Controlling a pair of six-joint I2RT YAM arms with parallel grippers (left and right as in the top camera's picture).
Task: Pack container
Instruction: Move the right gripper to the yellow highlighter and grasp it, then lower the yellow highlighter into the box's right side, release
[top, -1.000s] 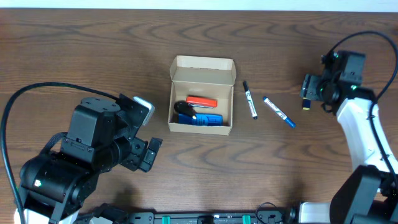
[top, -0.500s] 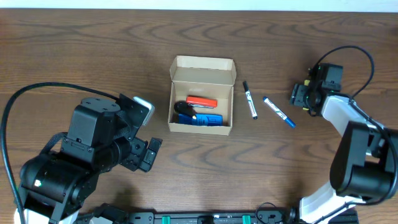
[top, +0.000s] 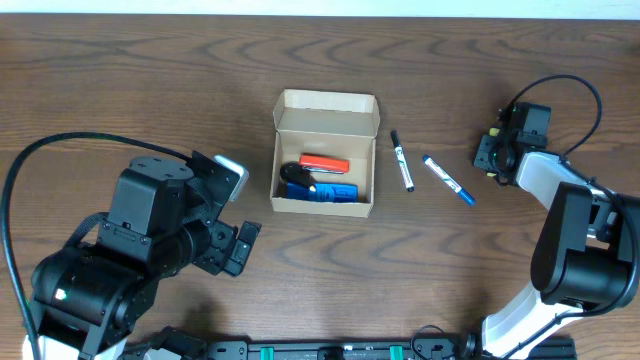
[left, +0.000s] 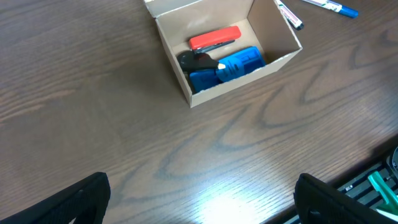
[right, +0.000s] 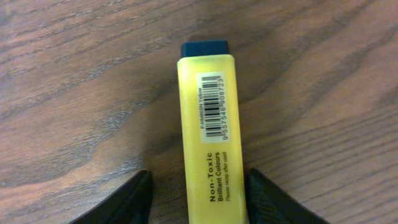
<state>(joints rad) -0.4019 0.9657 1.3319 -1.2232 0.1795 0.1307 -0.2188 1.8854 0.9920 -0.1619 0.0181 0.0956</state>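
Sitting mid-desk (top: 150, 80) is the little tan cardboard box (top: 327, 118): plain, flap lid hinged open on the far side, with a red stapler (top: 323, 163) and a blue item (top: 330, 193) inside. A black marker (top: 402, 160) and a blue pen (top: 447, 180) lie just right of it. The right fingers (right: 127, 202) straddle a yellow highlighter (right: 208, 124), not clenched, with a gap showing on one side. The left fingers (left: 87, 196) are spread wide and empty.

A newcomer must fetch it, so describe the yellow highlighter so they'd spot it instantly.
Start at the open cardboard box and pass the black-capped pen and blue-capped pen to its right. The yellow highlighter lies beyond them, between the fingers of the right tool. Unlike those slim white pens, it's chunky, dark-capped and barcoded.
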